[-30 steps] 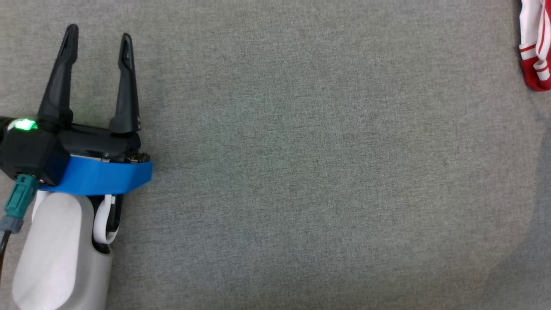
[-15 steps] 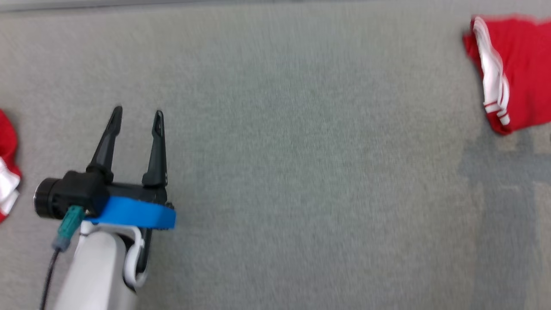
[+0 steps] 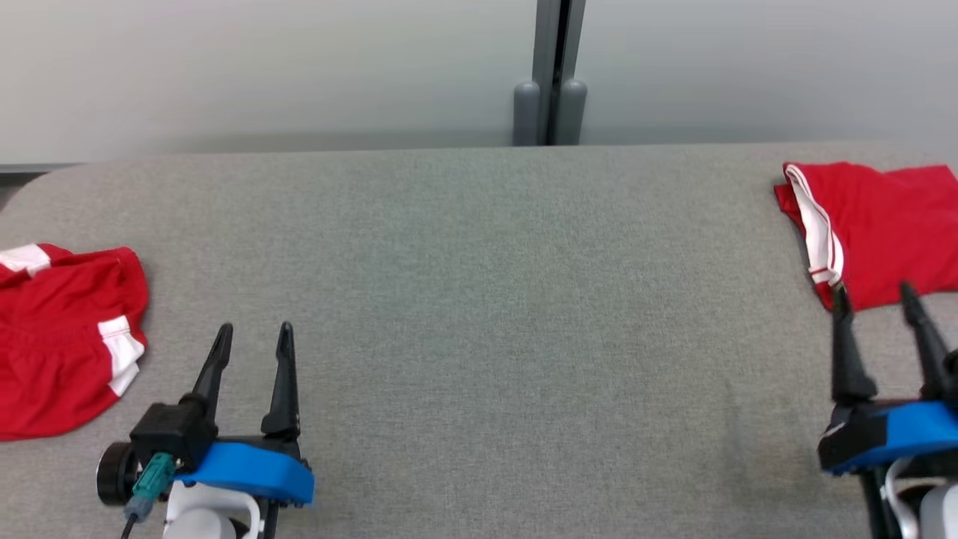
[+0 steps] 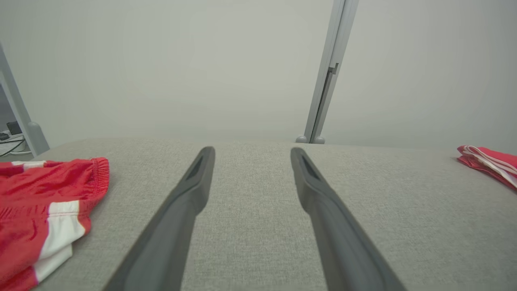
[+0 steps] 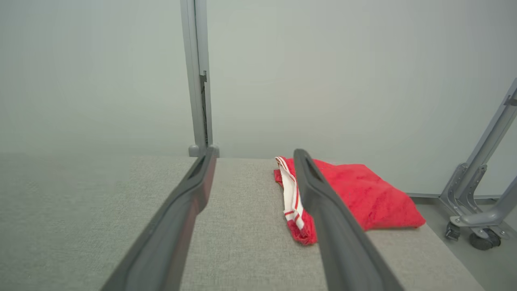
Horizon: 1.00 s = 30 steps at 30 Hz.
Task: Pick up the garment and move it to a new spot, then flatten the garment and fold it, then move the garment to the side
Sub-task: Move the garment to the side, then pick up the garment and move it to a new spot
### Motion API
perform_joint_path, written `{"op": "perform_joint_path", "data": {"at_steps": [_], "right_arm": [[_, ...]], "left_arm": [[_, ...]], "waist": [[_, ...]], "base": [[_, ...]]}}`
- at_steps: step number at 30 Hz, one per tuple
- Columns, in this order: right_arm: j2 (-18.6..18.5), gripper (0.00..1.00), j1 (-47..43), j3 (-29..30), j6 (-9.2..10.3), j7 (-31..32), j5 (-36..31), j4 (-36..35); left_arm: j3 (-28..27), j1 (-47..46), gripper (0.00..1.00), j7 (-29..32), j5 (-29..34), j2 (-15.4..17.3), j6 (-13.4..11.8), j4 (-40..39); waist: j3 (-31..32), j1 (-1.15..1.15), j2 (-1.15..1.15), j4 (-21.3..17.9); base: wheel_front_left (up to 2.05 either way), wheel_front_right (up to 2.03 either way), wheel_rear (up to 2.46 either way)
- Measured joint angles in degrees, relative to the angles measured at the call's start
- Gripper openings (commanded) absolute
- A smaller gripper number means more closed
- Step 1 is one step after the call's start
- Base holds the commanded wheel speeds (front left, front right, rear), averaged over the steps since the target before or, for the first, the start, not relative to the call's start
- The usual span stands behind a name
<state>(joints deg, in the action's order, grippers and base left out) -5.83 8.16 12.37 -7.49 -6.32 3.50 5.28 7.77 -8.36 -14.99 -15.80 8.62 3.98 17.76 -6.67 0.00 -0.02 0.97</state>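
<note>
Left gripper [image 3: 254,333]: held well above the near left of the table [image 3: 479,299]; the fingers are spread, and nothing is held between them.
Right gripper [image 3: 873,296]: held at the near right, fingers spread and empty. Its tips are seen overlapping the folded garment's [image 3: 891,224] near edge, but well above the table. There is no contact.
Loose garment [image 3: 60,337]: left crumpled at the table's left end, near the left gripper but apart from it, and cut off by the head view's edge.
Folded garment, place: laid flat at the far right of the table, close to its right end. It is judged to be the piece already folded and set aside.
Risk, fold: the near-left corner could be snagged if the right gripper is lowered and then pushed forward or swept sideways, and the fold would be dragged open.
Risk, edge: little table is seen beyond the folded garment in the right wrist view, so it could be slid off by a nudge to the right.
Risk, mix-up: two red garments are present, so the finished one could be picked again instead of the loose one.
Long axis: judged to run across the table, left to right, slightly askew.
Heading: the white striped band [image 3: 816,224] is turned toward the table's middle and runs near to far.
Loose garment, axis: cannot be told; a gathered waistband is seen on its far right side.
</note>
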Motion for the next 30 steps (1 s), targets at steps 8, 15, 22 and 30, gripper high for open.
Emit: {"op": "perform_joint_path", "data": {"at_steps": [8,15,22,30], "right_arm": [[2.33,1.0,-7.84,-2.92,0.0,1.64,3.19,-2.61],[2.72,1.0,-9.89,-4.42,0.0,1.35,4.39,-0.67],[2.86,1.0,-10.2,-5.2,0.0,0.49,5.39,1.03],[2.88,1.0,-10.2,-5.17,0.0,-0.86,6.08,2.98]], "left_arm": [[-1.36,3.55,1.0,0.0,0.67,-0.24,-0.16,1.29],[-1.92,5.31,1.0,0.0,0.74,-0.73,-0.4,2.57],[-2.48,5.92,1.0,0.0,0.74,-0.71,0.09,3.57],[-2.47,5.73,1.0,0.0,0.77,-0.66,0.44,4.28]], "waist": [[3.81,0.0,0.0,0.78],[5.84,0.0,0.01,0.72],[6.48,0.0,0.02,0.4],[6.02,0.0,0.02,0.84]], "base": [[0.0,0.0,0.0],[0.0,0.0,0.0],[0.0,0.0,0.0],[0.0,0.0,0.0]]}}
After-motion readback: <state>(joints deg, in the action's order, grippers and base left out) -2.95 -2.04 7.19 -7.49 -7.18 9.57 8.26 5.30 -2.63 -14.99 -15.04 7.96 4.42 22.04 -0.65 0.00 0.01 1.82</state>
